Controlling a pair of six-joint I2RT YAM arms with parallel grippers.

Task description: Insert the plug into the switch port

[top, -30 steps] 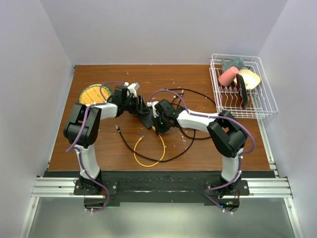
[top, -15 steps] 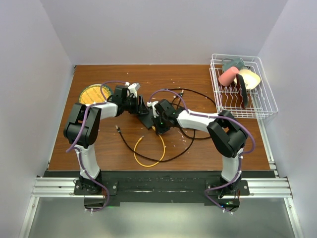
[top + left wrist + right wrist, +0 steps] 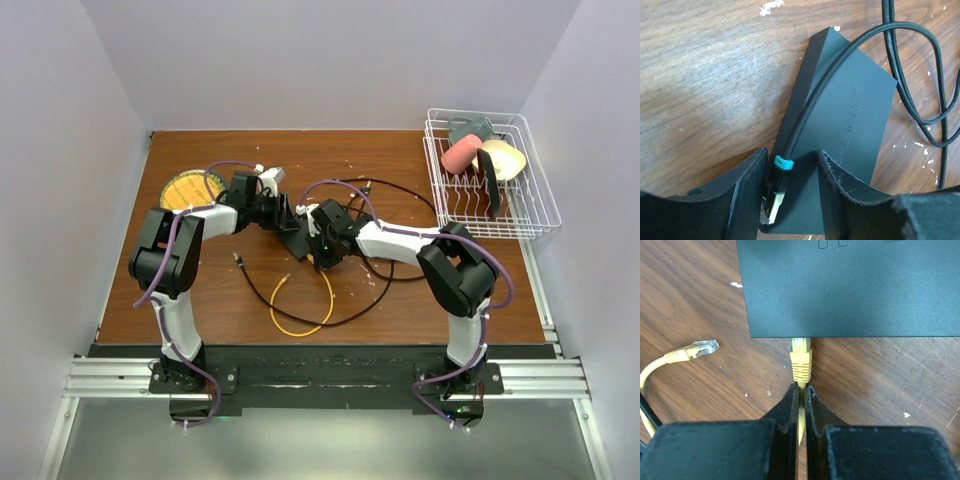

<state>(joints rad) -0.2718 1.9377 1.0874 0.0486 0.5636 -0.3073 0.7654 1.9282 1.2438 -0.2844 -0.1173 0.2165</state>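
Here the plug [image 3: 801, 360] is held at the switch [image 3: 850, 285].
The right gripper [image 3: 801, 387] is shut tight on the yellow cable [image 3: 800, 412], with the plug just ahead of its fingertips, tip against the switch edge. The switch end and a black lead [image 3: 840, 65] are straddled by the left gripper [image 3: 792, 152]; whether they are gripped cannot be told.

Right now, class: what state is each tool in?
Left tool: jaws apart around the switch corner; grip cannot be told.
Right tool: closed on the yellow cable.

Embossed lettering on the dark box [image 3: 847, 107] is faint, but 'LINK' can be read.
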